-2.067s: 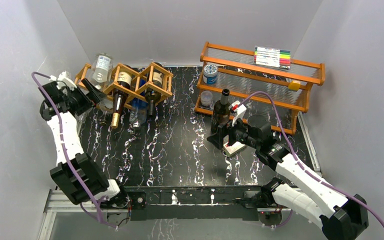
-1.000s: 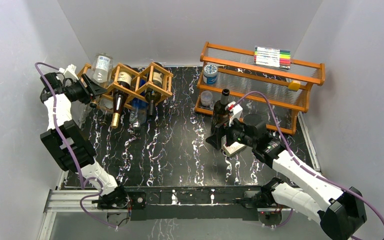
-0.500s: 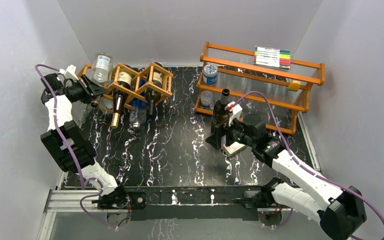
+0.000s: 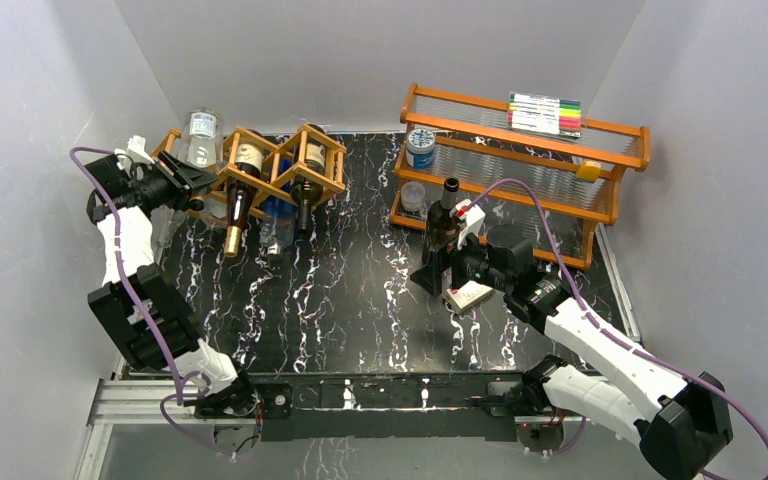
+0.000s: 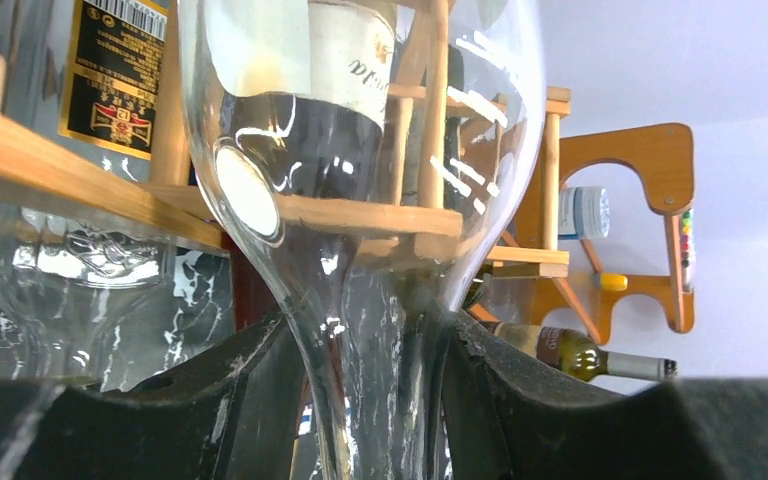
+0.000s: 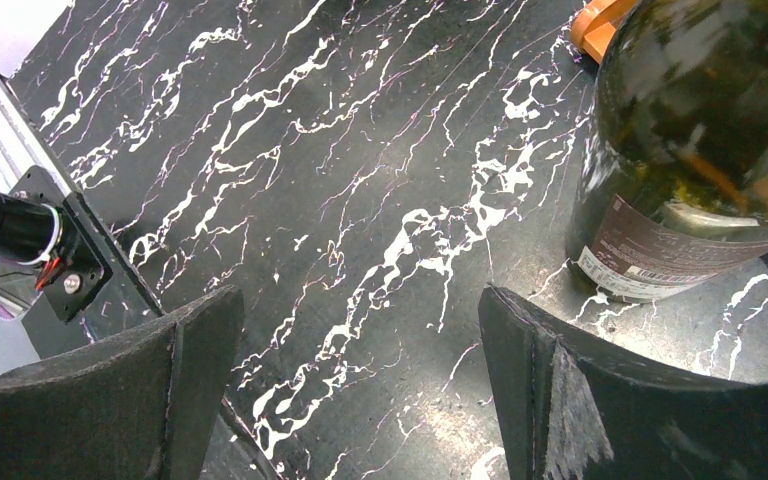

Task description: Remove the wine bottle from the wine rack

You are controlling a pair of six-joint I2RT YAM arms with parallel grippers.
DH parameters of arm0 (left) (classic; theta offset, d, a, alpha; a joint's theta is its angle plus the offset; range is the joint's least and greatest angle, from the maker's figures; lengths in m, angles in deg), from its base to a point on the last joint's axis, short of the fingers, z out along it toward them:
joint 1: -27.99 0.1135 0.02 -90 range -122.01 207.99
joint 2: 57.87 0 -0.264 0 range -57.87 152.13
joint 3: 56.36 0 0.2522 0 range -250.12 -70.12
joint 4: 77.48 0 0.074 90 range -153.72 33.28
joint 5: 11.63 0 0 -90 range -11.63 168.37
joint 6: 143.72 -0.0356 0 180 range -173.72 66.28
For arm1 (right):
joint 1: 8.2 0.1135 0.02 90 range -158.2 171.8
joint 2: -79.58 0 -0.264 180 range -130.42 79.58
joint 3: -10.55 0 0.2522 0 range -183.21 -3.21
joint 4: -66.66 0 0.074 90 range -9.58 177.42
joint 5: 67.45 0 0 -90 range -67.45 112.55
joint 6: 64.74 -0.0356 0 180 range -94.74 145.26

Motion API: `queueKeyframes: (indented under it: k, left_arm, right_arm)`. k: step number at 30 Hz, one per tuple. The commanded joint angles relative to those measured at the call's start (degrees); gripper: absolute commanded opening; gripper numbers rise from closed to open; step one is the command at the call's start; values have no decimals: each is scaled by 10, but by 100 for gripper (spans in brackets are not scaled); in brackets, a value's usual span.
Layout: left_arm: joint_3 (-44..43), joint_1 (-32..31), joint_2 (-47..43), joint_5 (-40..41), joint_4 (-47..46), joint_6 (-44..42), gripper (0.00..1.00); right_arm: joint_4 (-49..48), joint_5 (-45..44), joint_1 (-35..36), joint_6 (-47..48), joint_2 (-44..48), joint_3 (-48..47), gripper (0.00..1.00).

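left jaws pinch the neck of the clear wine bottle (image 5: 360, 200), slanting out of the wine rack (image 4: 278, 152) toward them; right jaws gape, well apart.

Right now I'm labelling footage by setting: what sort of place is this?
Probably a robot test cell: blank white walls box in a black marbled table, staged with a wooden wine rack and an orange three-tier shelf.
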Motion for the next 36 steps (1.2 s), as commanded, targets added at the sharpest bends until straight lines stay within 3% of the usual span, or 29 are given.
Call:
queueKeyframes:
  k: [1,11,26,36]
  left_arm:
    - [26,2,-92,-15,-109,85,0]
    - [66,2,-159,13,-212,153,0]
    - [59,2,-198,-11,-257,184,0]
    - [23,2,-222,-34,-236,205,0]
  right_arm:
    - [-14,1,2,4,8,-32,98]
    - [-10,-2,2,5,16,-30,98]
    - [-13,1,3,2,12,-30,98]
    - [-5,-8,2,5,4,-39,98]
